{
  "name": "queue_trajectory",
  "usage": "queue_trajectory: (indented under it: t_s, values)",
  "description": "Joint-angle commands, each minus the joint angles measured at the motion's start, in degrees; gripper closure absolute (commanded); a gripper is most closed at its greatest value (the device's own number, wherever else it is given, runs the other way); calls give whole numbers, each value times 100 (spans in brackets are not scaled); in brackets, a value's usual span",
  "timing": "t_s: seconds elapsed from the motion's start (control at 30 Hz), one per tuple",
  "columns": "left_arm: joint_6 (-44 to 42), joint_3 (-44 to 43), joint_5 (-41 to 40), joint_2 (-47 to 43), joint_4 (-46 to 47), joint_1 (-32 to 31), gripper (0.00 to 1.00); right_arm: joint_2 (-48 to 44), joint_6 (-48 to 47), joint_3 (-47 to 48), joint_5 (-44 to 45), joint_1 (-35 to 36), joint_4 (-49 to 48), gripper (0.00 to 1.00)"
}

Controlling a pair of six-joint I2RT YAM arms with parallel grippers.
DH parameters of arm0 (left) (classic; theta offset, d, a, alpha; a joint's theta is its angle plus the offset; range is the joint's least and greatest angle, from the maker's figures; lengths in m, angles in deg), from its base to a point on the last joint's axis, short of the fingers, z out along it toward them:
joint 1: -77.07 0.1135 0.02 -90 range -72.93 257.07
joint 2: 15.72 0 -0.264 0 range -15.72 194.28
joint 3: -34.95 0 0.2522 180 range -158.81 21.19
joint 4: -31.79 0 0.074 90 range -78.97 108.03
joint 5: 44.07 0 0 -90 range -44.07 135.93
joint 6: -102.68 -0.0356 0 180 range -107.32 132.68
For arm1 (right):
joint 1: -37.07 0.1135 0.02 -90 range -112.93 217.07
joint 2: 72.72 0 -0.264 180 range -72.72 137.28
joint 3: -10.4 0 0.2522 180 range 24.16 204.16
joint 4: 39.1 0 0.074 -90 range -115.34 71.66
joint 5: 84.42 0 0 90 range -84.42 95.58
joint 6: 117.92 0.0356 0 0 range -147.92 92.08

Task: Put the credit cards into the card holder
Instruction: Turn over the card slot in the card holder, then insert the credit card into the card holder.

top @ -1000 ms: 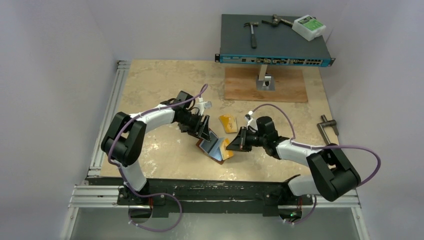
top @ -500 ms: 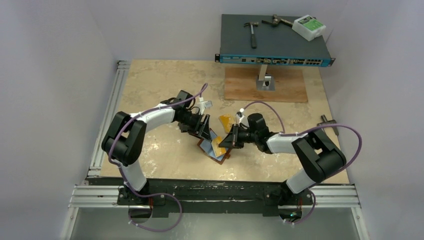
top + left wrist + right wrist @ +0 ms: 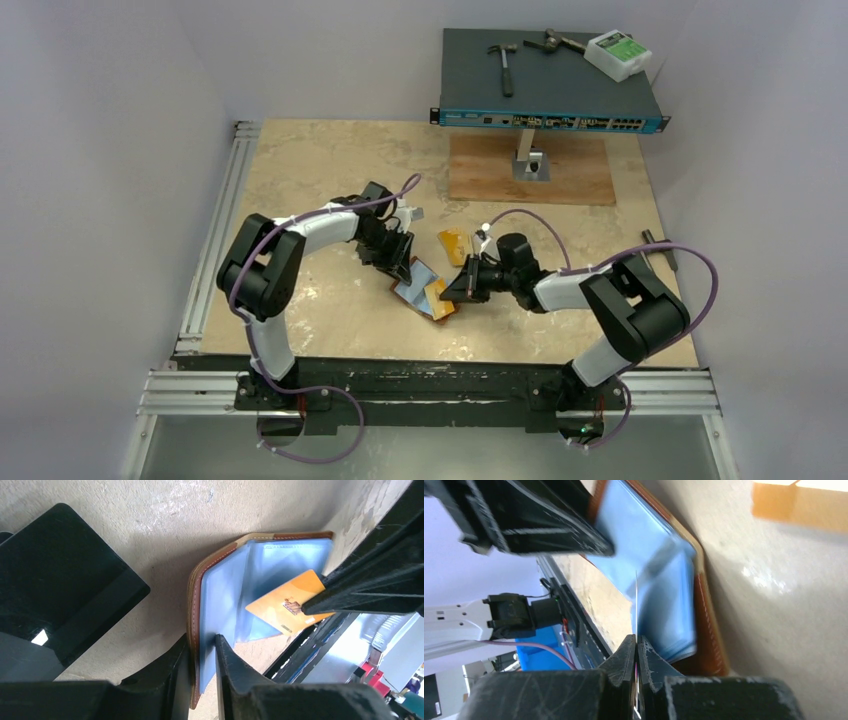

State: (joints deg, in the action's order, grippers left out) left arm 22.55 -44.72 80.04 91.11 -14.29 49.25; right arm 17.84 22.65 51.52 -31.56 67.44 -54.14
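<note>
- Card holder (image 3: pixel 416 283) (image 3: pixel 220 585) (image 3: pixel 659 565) lies open near the middle of the desk (image 3: pixel 320 170), between the two arms. It is brown outside and light blue inside.
- The left fingers (image 3: pixel 400 258) (image 3: pixel 218 672) are nearly closed. They pinch the near edge of the card holder, with the brown cover and a blue sleeve between them.
- The right fingers (image 3: pixel 453 289) (image 3: pixel 636 660) are pressed tight together on a gold card (image 3: pixel 436 294) (image 3: pixel 290 605).
- The gold card is tilted, and its free end lies over the blue sleeves of the card holder. From the right wrist it shows only as a thin line standing on edge.
- I cannot tell if that end is inside a sleeve or just resting on top.
- A second gold card (image 3: pixel 456 245) (image 3: pixel 799 505) lies flat on the desk just behind the card holder, apart from it.
- In the left wrist view a flat black shape (image 3: pixel 65 575) lies on the desk beside the card holder. It may be a black card, but the view is too close to be sure.
- At the far end of the desk, a dark box with a blue front (image 3: pixel 550 95) stands on a post above a wooden board (image 3: pixel 575 175). A small hammer (image 3: pixel 505 65) lies on top of the box.
</note>
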Motion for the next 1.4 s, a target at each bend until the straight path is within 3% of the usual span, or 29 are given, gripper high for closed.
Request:
queue_trajectory:
  t_s: [0.0,0.37,0.9,1.0,1.2,1.37]
  values:
    - [-16,-168,-196,-10,-66,-20,80,-198,42,-429,-37,27,-262,100]
    - [162,-111,235,41,16,-109,64,200,23,-454,-73,29,-512,100]
    - [89,-332,702,129,-3,-145,60,730,-78,136,-97,27,-505,100]
    - [41,-397,785,227,-51,-144,65,739,-78,16,-113,23,-581,100]
    - [134,-519,835,296,-87,-76,92,243,-133,-235,-117,26,-399,100]
    - [399,-616,1137,-46,57,57,93,-546,-76,-307,120,-21,-159,100]
